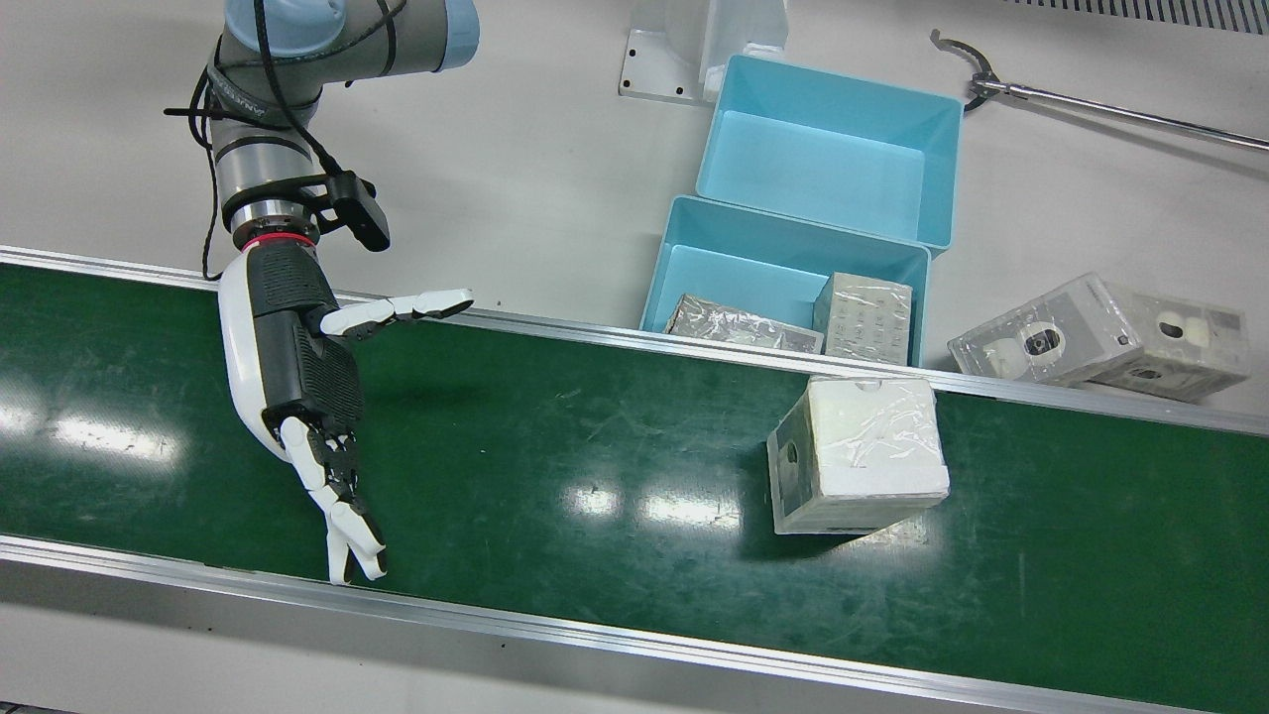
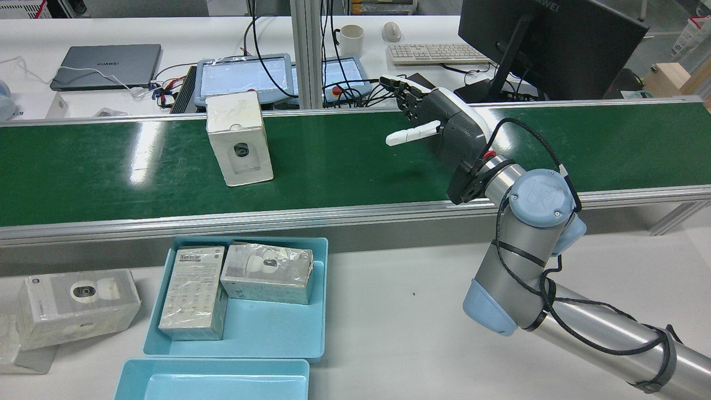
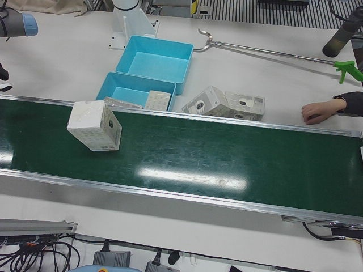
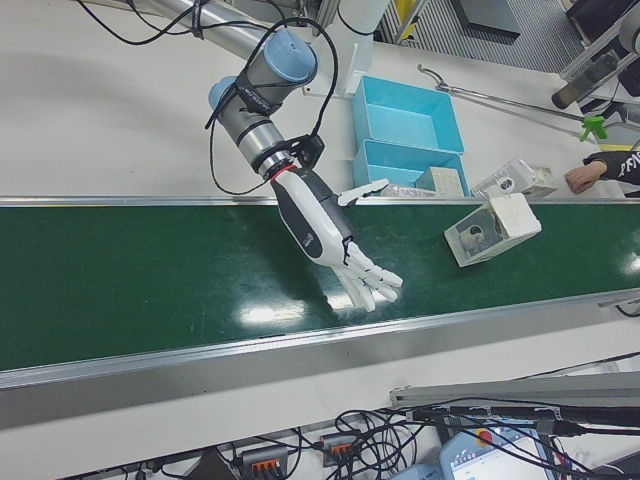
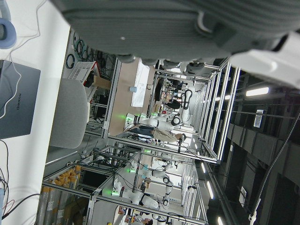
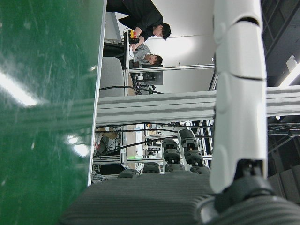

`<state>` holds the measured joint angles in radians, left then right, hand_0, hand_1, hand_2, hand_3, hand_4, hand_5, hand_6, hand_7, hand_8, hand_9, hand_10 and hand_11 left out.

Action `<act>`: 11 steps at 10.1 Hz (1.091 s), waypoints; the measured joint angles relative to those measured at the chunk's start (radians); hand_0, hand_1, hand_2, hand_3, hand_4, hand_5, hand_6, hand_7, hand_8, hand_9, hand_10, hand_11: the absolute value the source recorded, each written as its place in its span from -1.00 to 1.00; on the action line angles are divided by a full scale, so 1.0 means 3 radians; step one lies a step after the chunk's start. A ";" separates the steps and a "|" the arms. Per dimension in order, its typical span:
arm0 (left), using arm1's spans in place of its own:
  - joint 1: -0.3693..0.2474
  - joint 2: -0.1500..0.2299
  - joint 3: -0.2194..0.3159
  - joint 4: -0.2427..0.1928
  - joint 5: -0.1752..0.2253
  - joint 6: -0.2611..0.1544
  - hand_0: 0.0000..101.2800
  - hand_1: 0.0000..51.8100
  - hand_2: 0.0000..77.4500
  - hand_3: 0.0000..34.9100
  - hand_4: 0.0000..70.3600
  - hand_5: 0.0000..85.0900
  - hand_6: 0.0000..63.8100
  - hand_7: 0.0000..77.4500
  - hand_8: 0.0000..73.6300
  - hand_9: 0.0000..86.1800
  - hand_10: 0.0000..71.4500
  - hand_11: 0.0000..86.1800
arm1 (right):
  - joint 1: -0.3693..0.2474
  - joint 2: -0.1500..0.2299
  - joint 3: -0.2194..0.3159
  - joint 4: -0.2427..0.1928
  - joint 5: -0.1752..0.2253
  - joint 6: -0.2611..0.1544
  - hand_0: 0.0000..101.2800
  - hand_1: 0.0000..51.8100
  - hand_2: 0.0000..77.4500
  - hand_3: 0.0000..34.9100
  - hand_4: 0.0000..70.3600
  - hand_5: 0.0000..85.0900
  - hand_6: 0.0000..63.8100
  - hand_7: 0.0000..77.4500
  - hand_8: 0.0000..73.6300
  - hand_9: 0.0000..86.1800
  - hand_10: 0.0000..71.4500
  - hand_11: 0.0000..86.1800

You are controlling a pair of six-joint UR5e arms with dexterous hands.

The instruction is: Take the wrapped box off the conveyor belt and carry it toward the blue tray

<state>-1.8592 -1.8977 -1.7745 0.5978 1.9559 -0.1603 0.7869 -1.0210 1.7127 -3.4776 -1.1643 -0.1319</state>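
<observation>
The wrapped box [image 1: 858, 451] [image 2: 239, 139] [image 3: 93, 126] [image 4: 490, 230], white under clear film, stands tilted on the green conveyor belt [image 1: 595, 436], close to the belt edge beside the blue tray [image 1: 714, 273] [image 2: 266, 333]. My right hand [image 1: 307, 367] [image 2: 444, 125] [image 4: 325, 235] hovers over the belt well apart from the box, open, fingers spread, holding nothing. The left hand [image 5: 178, 23] shows only in its own view as a palm with short finger stubs, facing the room with nothing in it.
The near tray holds two wrapped boxes [image 1: 863, 317] [image 1: 739, 325]; a second blue tray [image 1: 833, 169] lies behind it. More wrapped boxes [image 1: 1100, 337] [image 2: 78, 303] lie on the table. A reach grabber [image 1: 1091, 99] and a person's hand [image 3: 320, 110] are nearby.
</observation>
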 joint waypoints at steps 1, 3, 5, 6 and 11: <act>0.0000 0.0000 0.0000 0.0000 0.0000 0.0000 -1.00 -1.00 -0.97 -1.00 -1.00 -0.97 -1.00 -0.99 -0.99 -0.99 -0.98 -0.99 | -0.0011 -0.0002 -0.0003 0.0000 0.0000 0.0000 -0.03 -0.37 -0.83 -1.00 -0.75 -0.68 -0.97 -0.90 -1.00 -0.97 -1.00 -0.99; 0.0000 0.0000 0.0000 0.0000 0.0000 0.0000 -1.00 -1.00 -0.97 -1.00 -1.00 -0.97 -0.98 -0.99 -0.99 -1.00 -0.98 -0.99 | -0.0025 -0.0002 -0.0013 0.0000 0.0000 0.0000 -0.03 -0.37 -0.83 -1.00 -0.75 -0.68 -0.97 -0.90 -1.00 -0.97 -1.00 -0.99; 0.0000 0.0000 0.0000 0.0000 0.0000 0.0000 -1.00 -1.00 -0.97 -1.00 -1.00 -0.97 -0.98 -0.99 -0.99 -0.99 -0.98 -0.99 | -0.0022 -0.0002 -0.0018 0.0000 0.0000 0.0008 -0.04 -0.37 -0.83 -1.00 -0.77 -0.68 -0.97 -0.92 -1.00 -0.97 -1.00 -0.99; 0.0000 0.0000 0.0000 0.0000 0.0000 0.0000 -1.00 -1.00 -0.97 -1.00 -1.00 -0.97 -0.98 -0.99 -0.99 -0.99 -0.98 -0.99 | -0.0022 -0.0003 -0.0022 0.0000 0.0000 0.0008 -0.04 -0.37 -0.83 -1.00 -0.86 -0.69 -0.97 -0.90 -1.00 -0.97 -1.00 -0.99; 0.0000 0.0000 0.0000 0.0000 0.0000 0.0000 -1.00 -1.00 -0.97 -1.00 -1.00 -0.97 -0.98 -0.99 -0.99 -0.99 -0.98 -0.99 | -0.0058 -0.0003 -0.0066 0.0005 0.0000 0.0002 -0.03 -0.39 -0.83 -1.00 -0.78 -0.71 -0.97 -0.92 -1.00 -0.97 -1.00 -0.99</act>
<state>-1.8592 -1.8977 -1.7745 0.5978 1.9559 -0.1603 0.7694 -1.0220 1.6931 -3.4761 -1.1643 -0.1313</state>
